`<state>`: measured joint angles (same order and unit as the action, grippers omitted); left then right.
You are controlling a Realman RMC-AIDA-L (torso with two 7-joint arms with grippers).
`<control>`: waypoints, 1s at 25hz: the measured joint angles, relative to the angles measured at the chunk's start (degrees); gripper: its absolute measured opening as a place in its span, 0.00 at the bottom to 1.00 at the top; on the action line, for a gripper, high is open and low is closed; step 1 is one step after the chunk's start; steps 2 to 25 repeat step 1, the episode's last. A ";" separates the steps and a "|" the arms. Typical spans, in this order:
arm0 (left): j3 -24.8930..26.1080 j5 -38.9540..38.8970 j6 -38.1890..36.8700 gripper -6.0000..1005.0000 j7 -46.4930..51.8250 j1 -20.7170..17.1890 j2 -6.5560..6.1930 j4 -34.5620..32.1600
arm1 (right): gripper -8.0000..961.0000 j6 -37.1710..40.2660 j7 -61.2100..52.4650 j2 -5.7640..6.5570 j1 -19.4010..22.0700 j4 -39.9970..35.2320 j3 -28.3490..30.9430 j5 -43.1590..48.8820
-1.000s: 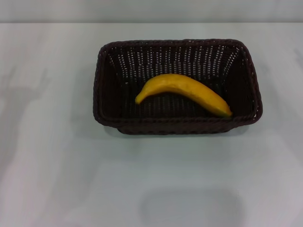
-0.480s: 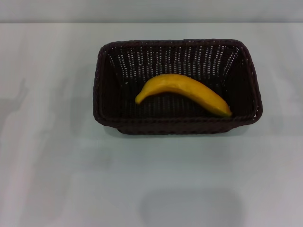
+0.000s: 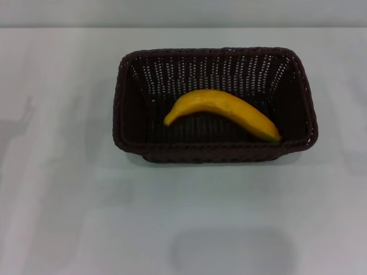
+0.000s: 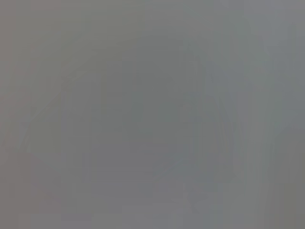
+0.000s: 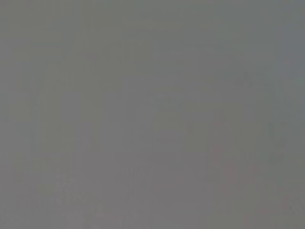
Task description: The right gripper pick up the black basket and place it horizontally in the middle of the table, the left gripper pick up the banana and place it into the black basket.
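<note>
Head view: the black basket (image 3: 215, 154) sits lengthwise across the middle of the white surface (image 3: 69, 200), the banana (image 3: 221, 112) lying inside on its floor, with neither hand visible; both wrist views show only plain grey, so whether each gripper is open or closed cannot be told.

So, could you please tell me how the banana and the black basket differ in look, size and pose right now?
The banana is smooth, curved and yellow; the black basket is dark, woven and rectangular. The basket is much larger, and the banana lies inside it. The banana lies slanted across the basket floor, while the basket sits with its long side across the table. Both are at rest, with no gripper in view.
</note>
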<state>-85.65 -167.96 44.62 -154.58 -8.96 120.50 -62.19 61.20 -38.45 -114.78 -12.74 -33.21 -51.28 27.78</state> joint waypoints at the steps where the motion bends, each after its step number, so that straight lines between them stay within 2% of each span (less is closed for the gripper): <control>1: -0.09 0.00 0.50 0.88 0.10 0.00 0.00 0.03 | 0.72 0.98 0.02 0.00 -0.05 0.70 0.10 -0.53; 25: -0.09 0.00 0.50 0.88 0.10 0.00 0.00 0.03 | 0.72 0.98 0.02 0.00 -0.05 0.70 0.10 -0.53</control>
